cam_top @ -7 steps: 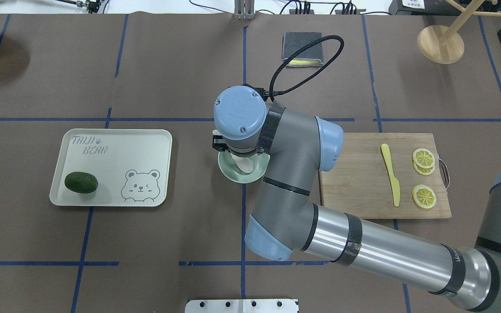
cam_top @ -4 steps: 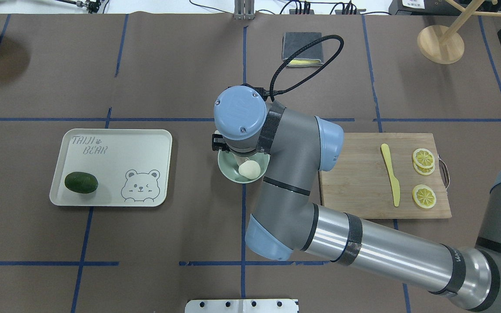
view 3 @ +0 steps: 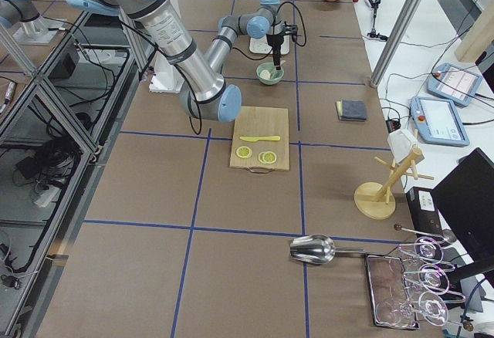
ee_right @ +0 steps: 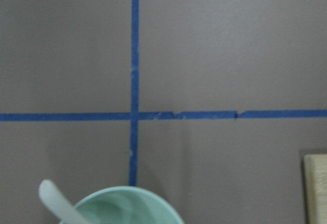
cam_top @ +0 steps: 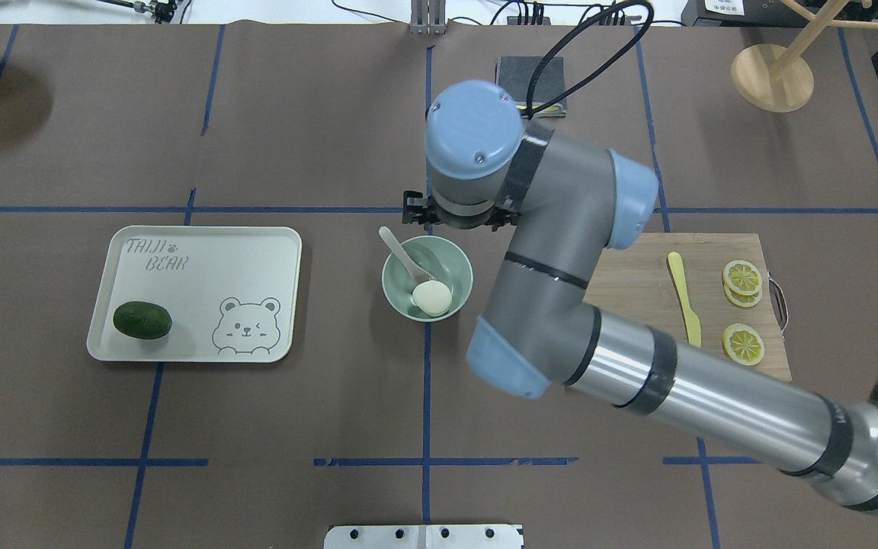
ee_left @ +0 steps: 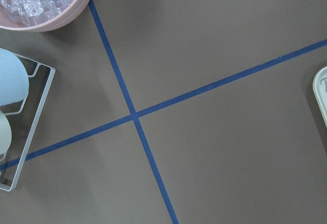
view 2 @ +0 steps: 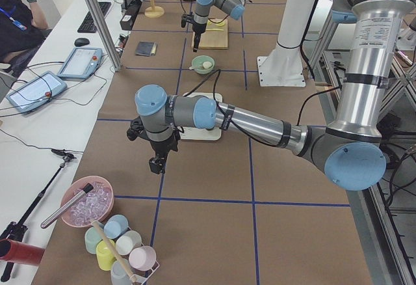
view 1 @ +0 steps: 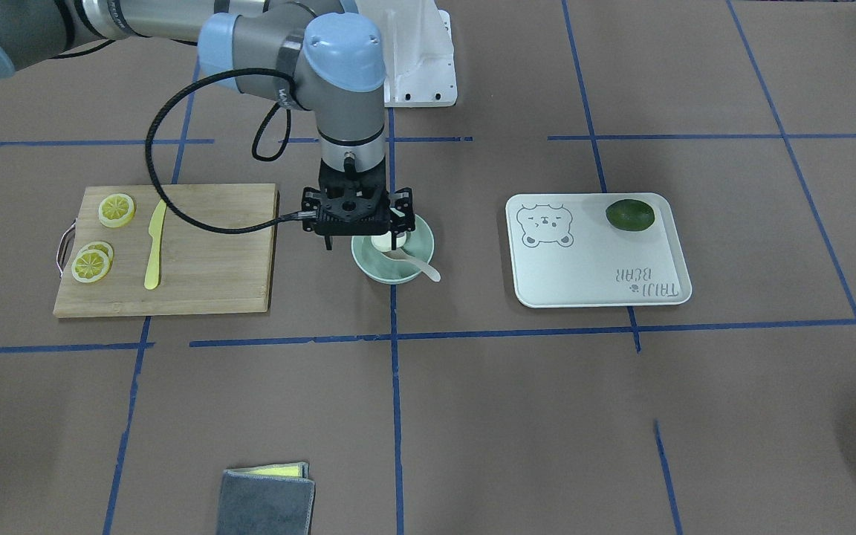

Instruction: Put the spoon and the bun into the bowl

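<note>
The pale green bowl (cam_top: 454, 263) stands at mid-table. The white bun (cam_top: 432, 298) lies inside it. The off-white spoon (cam_top: 402, 254) rests in the bowl with its handle over the far-left rim. My right gripper (view 1: 362, 241) hangs open and empty just above the bowl (view 1: 380, 269), over its right side; the bun (view 1: 382, 242) and spoon (view 1: 419, 266) show below it. The right wrist view shows the bowl rim (ee_right: 148, 203) and spoon handle (ee_right: 53, 196). My left gripper (view 2: 156, 164) hovers over bare table far left; it is open.
A cream tray (cam_top: 241, 252) with a dark green fruit (cam_top: 142, 319) lies left of the bowl. A wooden board (cam_top: 637, 320) with a yellow knife (cam_top: 685, 305) and lemon slices (cam_top: 742, 343) lies to the right. A grey cloth (cam_top: 519, 76) lies beyond.
The bun dropped from the right gripper into the bowl beside the spoon. The right arm then rose and pulled back toward the table's far side, uncovering the bowl.
</note>
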`<state>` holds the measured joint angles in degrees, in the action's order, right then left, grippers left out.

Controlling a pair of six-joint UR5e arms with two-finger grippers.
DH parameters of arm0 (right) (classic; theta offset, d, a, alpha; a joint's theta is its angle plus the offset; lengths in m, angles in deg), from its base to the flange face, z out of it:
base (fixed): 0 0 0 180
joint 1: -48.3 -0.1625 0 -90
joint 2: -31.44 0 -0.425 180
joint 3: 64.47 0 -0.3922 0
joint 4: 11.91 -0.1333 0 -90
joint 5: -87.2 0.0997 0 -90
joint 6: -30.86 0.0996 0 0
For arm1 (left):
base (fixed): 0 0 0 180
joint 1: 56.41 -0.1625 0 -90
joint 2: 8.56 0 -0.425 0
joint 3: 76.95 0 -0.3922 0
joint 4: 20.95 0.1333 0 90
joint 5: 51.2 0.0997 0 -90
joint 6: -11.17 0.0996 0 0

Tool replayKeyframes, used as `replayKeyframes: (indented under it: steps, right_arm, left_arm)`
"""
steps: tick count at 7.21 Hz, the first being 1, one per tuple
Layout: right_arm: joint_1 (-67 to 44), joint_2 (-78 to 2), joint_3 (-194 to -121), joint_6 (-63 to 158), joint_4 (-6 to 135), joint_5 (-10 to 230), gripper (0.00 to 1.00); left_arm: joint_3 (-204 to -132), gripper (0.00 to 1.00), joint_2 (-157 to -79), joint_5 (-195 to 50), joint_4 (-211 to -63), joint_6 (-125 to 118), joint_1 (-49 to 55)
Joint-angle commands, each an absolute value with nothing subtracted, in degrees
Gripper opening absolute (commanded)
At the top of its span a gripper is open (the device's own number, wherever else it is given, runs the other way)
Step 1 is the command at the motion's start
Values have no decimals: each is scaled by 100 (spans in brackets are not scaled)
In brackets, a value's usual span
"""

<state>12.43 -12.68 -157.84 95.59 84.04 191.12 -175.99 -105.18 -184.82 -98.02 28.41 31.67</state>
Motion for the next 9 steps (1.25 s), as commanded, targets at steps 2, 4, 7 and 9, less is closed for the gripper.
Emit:
replayKeyframes:
  steps: [2,4,7,9]
  right_arm:
    - [-876,-2740,-16361,6490,8389,20801,100]
    - [-2003,-3734,-16283,4239,8415,21208,100]
    - [-2675,-5270,-16220,3719,8345,21281,100]
    - [-3157,-6091,-16194,3719,7495,21636,100]
  left_arm:
    - [-17592,100,-10331,-18453,-9750,2857,3174]
    - [-17600,100,-10260,-18488,-9742,2866,3183]
    - [-17924,100,-10015,-18462,-9750,2874,3218]
    - [-18031,100,-9882,-18488,-9759,2892,3227]
